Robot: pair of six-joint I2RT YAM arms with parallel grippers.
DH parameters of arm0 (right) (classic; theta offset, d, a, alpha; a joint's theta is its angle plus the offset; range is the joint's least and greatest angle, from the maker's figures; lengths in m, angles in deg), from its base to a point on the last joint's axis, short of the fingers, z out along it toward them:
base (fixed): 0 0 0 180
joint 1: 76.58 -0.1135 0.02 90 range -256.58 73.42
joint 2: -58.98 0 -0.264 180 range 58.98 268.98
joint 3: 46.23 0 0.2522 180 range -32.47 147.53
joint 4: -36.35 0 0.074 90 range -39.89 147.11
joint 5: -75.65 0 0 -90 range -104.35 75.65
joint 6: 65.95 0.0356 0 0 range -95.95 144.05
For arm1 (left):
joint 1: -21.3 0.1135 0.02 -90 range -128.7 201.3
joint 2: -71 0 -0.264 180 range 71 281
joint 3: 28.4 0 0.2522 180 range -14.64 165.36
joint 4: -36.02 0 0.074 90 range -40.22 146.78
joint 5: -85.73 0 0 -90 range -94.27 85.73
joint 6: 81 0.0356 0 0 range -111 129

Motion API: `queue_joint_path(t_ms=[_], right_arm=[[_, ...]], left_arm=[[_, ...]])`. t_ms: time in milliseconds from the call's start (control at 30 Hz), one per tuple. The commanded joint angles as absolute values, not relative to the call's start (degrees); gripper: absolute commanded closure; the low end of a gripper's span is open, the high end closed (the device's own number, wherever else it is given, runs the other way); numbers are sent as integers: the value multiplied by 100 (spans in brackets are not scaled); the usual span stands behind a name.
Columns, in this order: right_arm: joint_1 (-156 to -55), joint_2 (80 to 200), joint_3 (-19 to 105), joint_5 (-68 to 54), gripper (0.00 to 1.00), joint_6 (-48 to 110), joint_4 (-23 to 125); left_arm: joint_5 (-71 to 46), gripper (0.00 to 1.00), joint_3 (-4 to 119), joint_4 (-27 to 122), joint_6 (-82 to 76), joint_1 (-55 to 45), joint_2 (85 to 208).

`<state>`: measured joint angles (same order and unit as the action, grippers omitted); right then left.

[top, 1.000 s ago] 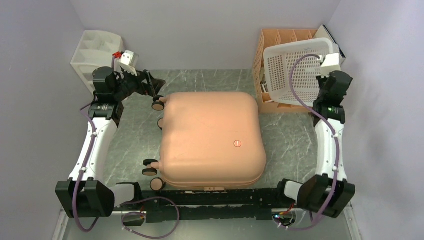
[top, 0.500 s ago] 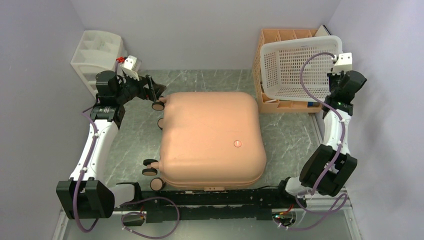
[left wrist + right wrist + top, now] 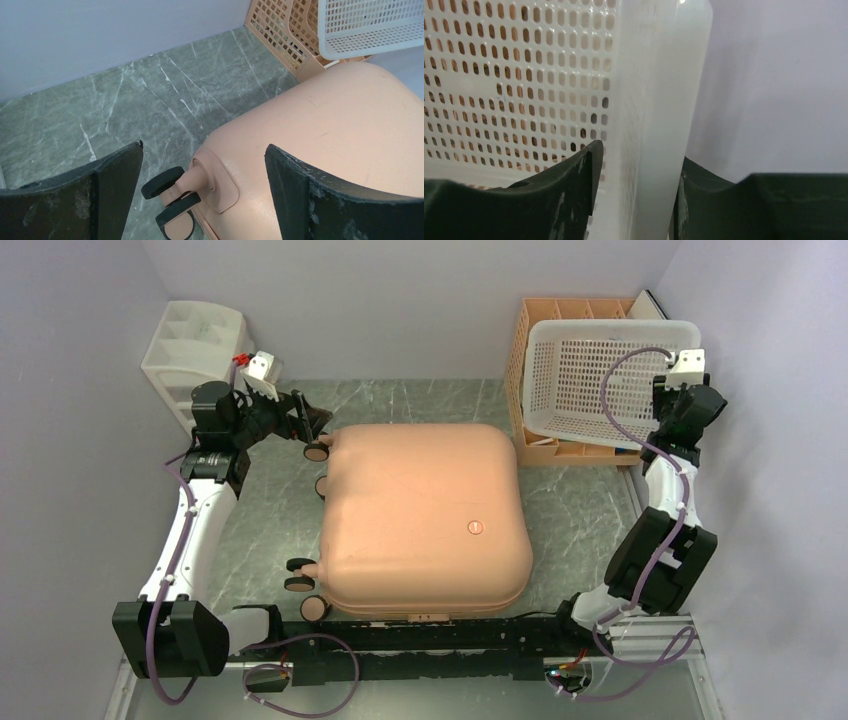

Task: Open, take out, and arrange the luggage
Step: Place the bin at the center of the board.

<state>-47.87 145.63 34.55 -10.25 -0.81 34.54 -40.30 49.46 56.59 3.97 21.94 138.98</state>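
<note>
The luggage [image 3: 420,515], a big salmon-pink hard-shell case, lies flat and closed in the middle of the table, its black wheels [image 3: 317,448] pointing left. In the left wrist view its rounded corner [image 3: 350,125] and one double wheel [image 3: 165,182] sit between my fingers. My left gripper [image 3: 310,420] [image 3: 204,147] hovers open at that far-left corner, touching nothing. My right gripper [image 3: 672,390] [image 3: 639,152] is at the back right, its fingers astride the rim of a white mesh basket [image 3: 600,370] [image 3: 524,75]. Whether they still press on the rim is unclear.
The white basket rests on top of an orange-tan slotted rack [image 3: 545,315] [image 3: 280,30] at the back right, beside the luggage. A white desk organizer [image 3: 195,340] stands at the back left. Walls close in on three sides.
The right arm carried the white basket right and back, and it went from tilted to level on the rack. The right fingers have spread wider. The left gripper dropped slightly toward the wheel earlier, then held.
</note>
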Motion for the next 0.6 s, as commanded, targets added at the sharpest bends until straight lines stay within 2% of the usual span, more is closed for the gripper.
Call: queue_joint_path(t_ms=[0,67,333,567], right_arm=[[-4811,14643,3357,-963,48,206,2939],[-4818,14702,3294,-1079,47,321,2847],[-4838,14737,3072,-1358,31,380,2893],[-4842,14502,2742,-1603,29,188,2987]], left_arm=[[-4040,3,4964,5624,573,2175,13797],[-4029,4,4947,5604,559,2174,13787],[-4018,4,5033,5655,531,2174,13820],[-4028,4,4985,5655,552,2174,13821]])
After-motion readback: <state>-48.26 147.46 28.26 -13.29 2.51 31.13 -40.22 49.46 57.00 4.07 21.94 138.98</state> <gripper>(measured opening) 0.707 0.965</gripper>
